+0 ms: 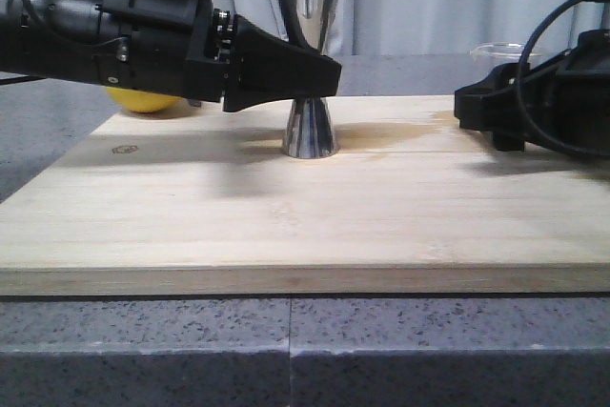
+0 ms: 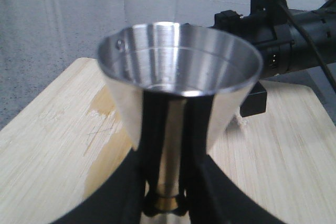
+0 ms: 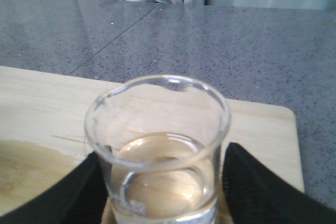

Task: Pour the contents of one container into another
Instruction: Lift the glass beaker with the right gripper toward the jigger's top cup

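The steel jigger (image 1: 309, 54) stands upright on the wooden board (image 1: 286, 226), about midway between its front and back edges. My left gripper (image 1: 322, 75) reaches in from the left and is shut on the jigger's narrow waist, at the gold band (image 2: 167, 201). The jigger's upper cup (image 2: 178, 66) looks nearly empty. At the right, my right gripper (image 1: 469, 107) is closing on the clear glass beaker (image 3: 160, 150), which holds clear liquid in its lower part. In the front view only the beaker's rim (image 1: 503, 48) shows above the gripper. The beaker is well to the right of the jigger.
A darker wet patch (image 1: 400, 131) marks the board between jigger and beaker. A yellow round object (image 1: 143, 99) lies behind the left arm, off the board's far left corner. Grey speckled countertop (image 3: 210, 40) surrounds the board, with curtains behind.
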Robot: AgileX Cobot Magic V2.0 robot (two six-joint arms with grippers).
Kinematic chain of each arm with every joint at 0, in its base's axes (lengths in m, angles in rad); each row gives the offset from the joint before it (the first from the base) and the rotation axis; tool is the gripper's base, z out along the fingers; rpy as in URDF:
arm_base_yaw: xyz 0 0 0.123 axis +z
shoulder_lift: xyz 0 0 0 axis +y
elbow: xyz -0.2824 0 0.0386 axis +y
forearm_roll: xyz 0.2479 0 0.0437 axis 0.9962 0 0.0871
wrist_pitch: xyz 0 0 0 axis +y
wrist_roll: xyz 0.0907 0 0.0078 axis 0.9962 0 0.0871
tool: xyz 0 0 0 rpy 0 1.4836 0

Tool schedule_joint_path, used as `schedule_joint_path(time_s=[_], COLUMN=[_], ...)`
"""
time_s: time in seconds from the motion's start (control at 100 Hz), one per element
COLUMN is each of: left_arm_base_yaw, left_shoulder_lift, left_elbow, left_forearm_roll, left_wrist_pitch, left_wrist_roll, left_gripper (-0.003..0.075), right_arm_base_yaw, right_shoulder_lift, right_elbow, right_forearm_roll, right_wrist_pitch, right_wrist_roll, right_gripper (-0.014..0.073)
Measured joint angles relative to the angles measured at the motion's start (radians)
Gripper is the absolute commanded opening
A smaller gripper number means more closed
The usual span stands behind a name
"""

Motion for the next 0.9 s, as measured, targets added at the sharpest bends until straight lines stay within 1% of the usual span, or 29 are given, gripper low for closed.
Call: schedule_joint_path(time_s=[0.15,0.39,0.65,0.75,0.9], left_arm_base_yaw=[0.000,0.000,0.000,0.000,0.000], left_shoulder_lift=[0.000,0.000,0.000,0.000,0.000], left_elbow=[0.000,-0.001,-0.001,-0.001,-0.001], left_forearm_roll=[0.000,0.000,0.000,0.000,0.000], left_wrist_pitch=[0.000,0.000,0.000,0.000,0.000], left_wrist_roll=[0.000,0.000,0.000,0.000,0.000], left_gripper=[0.0124,0.0124,0.0125,0.0124,0.0124], right_arm_base_yaw=[0.000,0.000,0.000,0.000,0.000], right_shoulder_lift=[0.000,-0.008,-0.105,-0.141,-0.173], right_elbow=[0.000,0.000,0.000,-0.015,-0.076], right_forearm_roll=[0.000,0.000,-0.002,-0.011,-0.075], right_wrist_pitch=[-0.004,-0.002,0.052,0.114,0.239], right_wrist_roll=[0.000,0.000,0.000,-0.005,-0.012], right_gripper=[0.0300,0.0300,0.0300,0.0300,0.0300])
